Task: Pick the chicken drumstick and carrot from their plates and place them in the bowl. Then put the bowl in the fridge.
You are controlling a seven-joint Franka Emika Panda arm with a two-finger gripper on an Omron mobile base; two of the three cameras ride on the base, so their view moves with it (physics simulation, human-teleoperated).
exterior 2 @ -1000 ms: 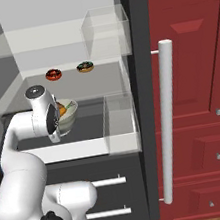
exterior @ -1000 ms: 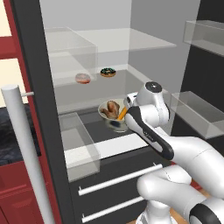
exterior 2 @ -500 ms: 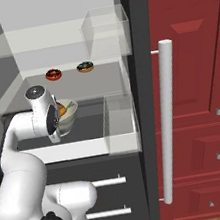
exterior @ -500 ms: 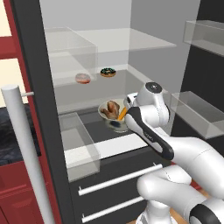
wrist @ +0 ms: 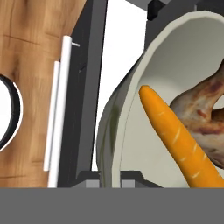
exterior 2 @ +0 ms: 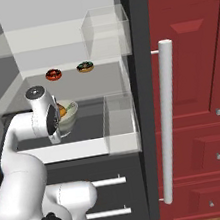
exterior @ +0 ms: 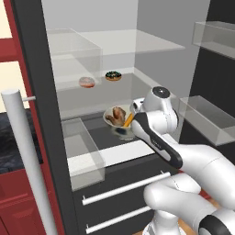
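Since the bowl [exterior: 118,120] is already loaded, with the carrot [wrist: 179,138] leaning against the chicken drumstick [wrist: 205,109] inside it, what's left for me is basically just getting it parked in the fridge [exterior 2: 88,151]. In the left base view the bowl is inside the open fridge, low over the dark shelf [exterior: 98,135], but I can't tell if it's actually sitting on it or a touch above. The gripper [exterior: 123,131] is pressed nearly shut, pinching the bowl's near rim, and the hand view looks straight along that rim into the bowl.

What matters for the next move: the bowl sits on the far side of the hand, deeper into the fridge, so once I let go, the way out is straight back toward the base. The carrot's long axis runs from the grip side up across the bowl, with its tip close by the rim, so I'd guess a sloppy release could tip it out.

Two donuts [exterior 2: 53,74] sit on the shelf above, well apart from all this.
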